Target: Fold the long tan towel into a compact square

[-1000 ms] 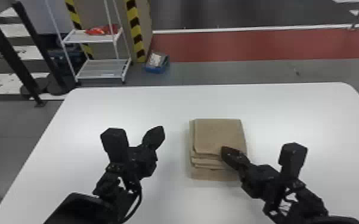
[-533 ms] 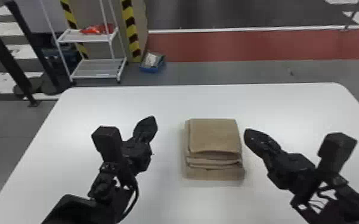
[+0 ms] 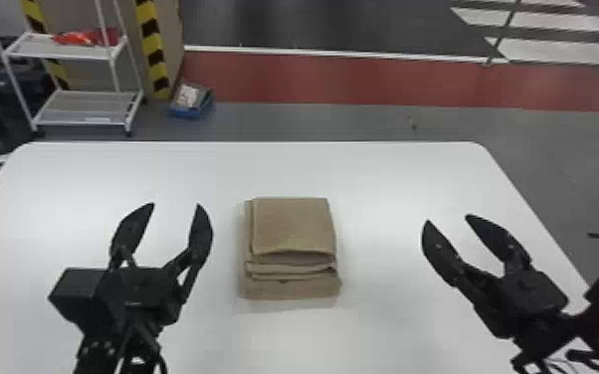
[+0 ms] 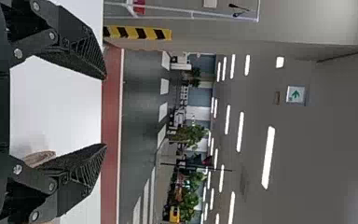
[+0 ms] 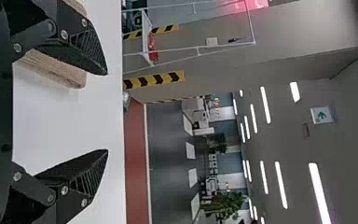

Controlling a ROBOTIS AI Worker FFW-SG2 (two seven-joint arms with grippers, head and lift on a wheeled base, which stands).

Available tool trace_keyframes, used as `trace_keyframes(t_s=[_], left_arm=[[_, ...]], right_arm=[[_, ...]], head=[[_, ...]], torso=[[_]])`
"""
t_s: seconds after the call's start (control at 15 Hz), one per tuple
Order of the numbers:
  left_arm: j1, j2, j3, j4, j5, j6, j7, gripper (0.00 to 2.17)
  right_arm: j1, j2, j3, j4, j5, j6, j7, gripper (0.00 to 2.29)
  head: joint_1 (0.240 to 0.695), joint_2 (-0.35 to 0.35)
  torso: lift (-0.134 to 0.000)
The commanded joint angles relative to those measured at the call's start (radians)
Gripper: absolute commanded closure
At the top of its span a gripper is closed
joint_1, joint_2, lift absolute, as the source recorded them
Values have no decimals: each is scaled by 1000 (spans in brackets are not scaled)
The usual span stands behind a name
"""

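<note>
Near edge of the worktop (image 3: 393,174) is cut off by the head view. Left gripper (image 3: 176,204) is held empty, fingers wide apart, toward the left edge; right gripper (image 3: 448,218) likewise empty and spread wide, toward the right edge. Between them, mid-worktop, the towel (image 3: 291,226) is laid as a stacked block, touched by neither; left gripper is the nearer, so any squaring nudge is probably best made from that side. Near end is stepped, bottom layer left jutting toward the near edge; long axis judged near-to-far. Far end is set well short of the far edge. Folding looks all but done. Underside and inner layers are hidden; fingertip height over the worktop can't be judged reliably.
</note>
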Motion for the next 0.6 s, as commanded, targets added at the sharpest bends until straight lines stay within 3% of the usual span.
trace_keyframes(t_s=[0.0, 0.13, 0.27, 0.4, 0.53], left_arm=[[65, -6, -5, 0, -36, -90, 14, 26], [99, -9, 12, -9, -53, -136, 23, 26], [127, -10, 49, -38, -53, -124, 23, 26], [137, -24, 89, -64, -45, -16, -4, 26], [139, -49, 136, -121, -23, 183, -107, 26]], right_arm=[[21, 1, -64, 38, -82, -87, 45, 63], [52, 1, -139, 38, -166, -123, 71, 66], [68, 1, -183, 38, -180, -136, 75, 60], [76, 1, -183, 38, -178, -127, 39, 60], [79, 1, -125, 36, -166, -133, -36, 49]], head=[[695, -114], [695, -139], [695, -184], [695, -204], [695, -211]], torso=[[-123], [-123], [-123], [-123], [-123]])
